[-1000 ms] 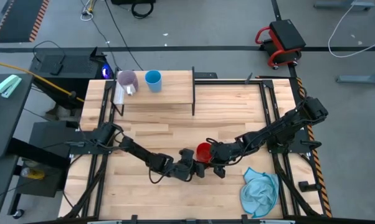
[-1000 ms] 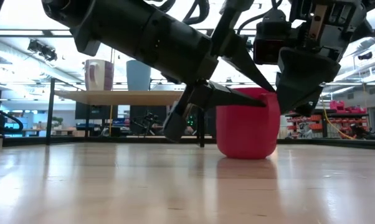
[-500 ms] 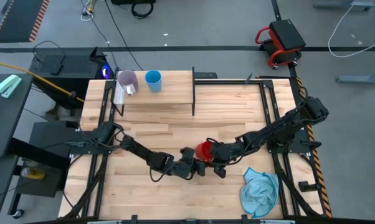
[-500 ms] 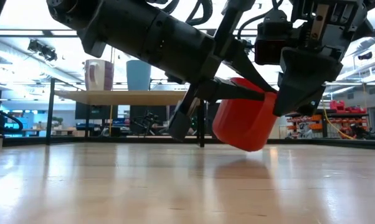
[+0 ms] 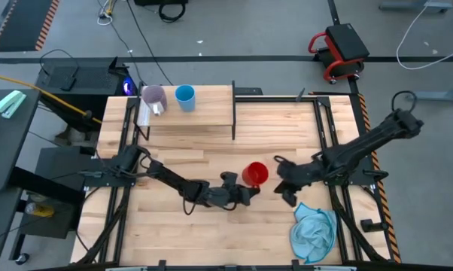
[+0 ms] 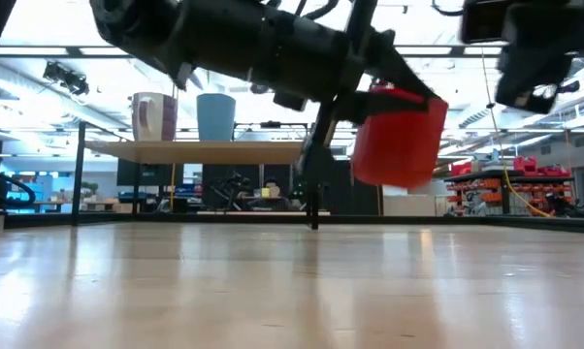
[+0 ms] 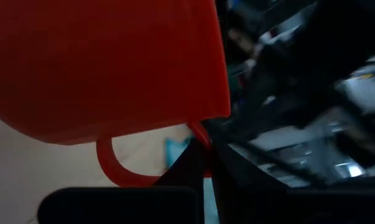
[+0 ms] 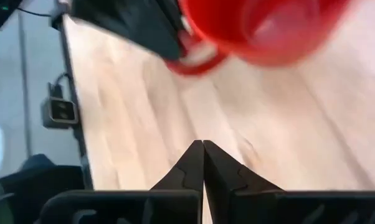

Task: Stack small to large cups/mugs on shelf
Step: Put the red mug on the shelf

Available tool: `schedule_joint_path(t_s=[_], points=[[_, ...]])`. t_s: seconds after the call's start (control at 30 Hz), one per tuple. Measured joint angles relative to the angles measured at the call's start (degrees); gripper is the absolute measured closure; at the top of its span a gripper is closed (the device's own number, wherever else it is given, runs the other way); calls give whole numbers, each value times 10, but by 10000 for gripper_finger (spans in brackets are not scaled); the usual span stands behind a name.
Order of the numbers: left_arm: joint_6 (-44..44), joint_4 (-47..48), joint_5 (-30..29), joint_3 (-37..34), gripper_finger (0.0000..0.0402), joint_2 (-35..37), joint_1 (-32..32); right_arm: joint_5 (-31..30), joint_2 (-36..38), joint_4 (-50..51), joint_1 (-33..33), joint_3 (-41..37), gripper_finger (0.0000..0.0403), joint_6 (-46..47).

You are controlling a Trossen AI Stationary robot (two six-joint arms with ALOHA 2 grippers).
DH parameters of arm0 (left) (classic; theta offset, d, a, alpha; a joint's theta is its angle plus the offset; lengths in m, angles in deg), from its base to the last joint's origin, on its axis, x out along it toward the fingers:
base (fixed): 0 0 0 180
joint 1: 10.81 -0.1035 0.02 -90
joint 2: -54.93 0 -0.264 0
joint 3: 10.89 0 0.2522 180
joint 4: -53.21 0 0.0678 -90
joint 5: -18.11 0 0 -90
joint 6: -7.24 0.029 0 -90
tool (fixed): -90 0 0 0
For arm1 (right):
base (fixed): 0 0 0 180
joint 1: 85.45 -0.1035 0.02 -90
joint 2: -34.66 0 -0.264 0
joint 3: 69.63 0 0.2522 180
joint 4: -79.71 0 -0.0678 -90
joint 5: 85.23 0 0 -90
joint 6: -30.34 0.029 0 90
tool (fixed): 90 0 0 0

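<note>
Left gripper (image 5: 249,193) pinched shut on the red cup (image 5: 255,174) handle, frame centre; light, rigid, likely swings; right gripper (image 5: 281,179) closed, empty.

Shelf (image 5: 204,113): purple cup (image 5: 153,96), blue cup (image 5: 185,96). Table (image 5: 211,233): cloth (image 5: 314,232).

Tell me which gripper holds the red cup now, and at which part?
The left gripper holds the red cup by its handle, above the table. The right gripper is shut and empty.
</note>
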Motion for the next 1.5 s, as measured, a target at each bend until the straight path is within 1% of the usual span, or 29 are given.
schedule_joint_path(t_s=[0.1,0.2,0.33,0.47,0.53,0.77,0.93,1.03,1.13,1.4,1.5], points=[[16,-48,0,0,385,0,-9,-23,50,64,-23,0,391,28],[18,-88,1,0,385,1,-17,-46,86,89,-51,0,391,58],[16,-94,6,0,385,19,-28,-66,111,96,-85,0,393,88],[37,-85,10,0,385,52,-41,-84,110,102,-109,0,393,99],[58,-50,10,0,385,79,-46,-91,107,102,-116,0,393,99],[108,151,-8,0,385,201,-68,-98,108,101,-121,0,393,96],[139,261,-11,0,385,283,-93,-97,108,101,-121,0,392,83],[148,299,-10,0,385,317,-108,-97,108,101,-121,0,392,77],[156,322,14,0,385,335,-128,-97,108,101,-121,0,392,71],[167,330,83,0,385,339,-177,-97,108,98,-121,0,392,68],[184,336,89,0,385,341,-188,-97,108,98,-130,0,392,71]])
